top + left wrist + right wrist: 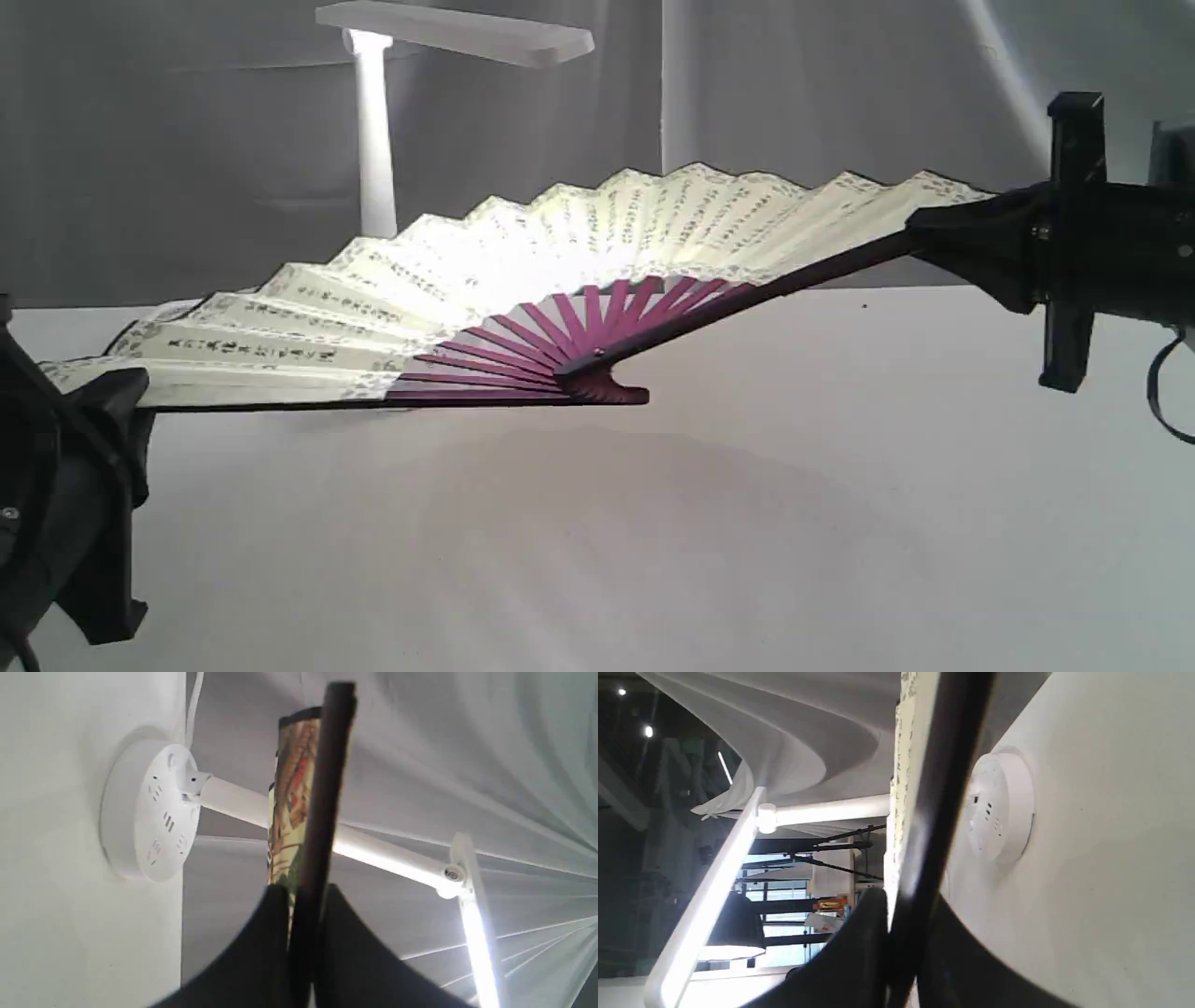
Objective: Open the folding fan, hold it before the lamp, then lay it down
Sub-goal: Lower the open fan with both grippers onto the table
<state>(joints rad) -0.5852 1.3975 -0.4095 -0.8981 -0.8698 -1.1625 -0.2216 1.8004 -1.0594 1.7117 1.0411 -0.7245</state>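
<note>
Fan point(560, 252), spread wide, spanning from the left gripper point(107, 392), closed tight on one end, to the right gripper point(929, 233), closed on the other end and carried higher, above the counter point(794, 523); lit lamp point(373, 140) beyond the fan from both grippers.

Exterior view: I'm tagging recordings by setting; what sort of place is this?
Probably a staged indoor recording booth: draped grey fabric backdrop, plain white tabletop, and a lit white plastic bar-head desk lamp.
</note>
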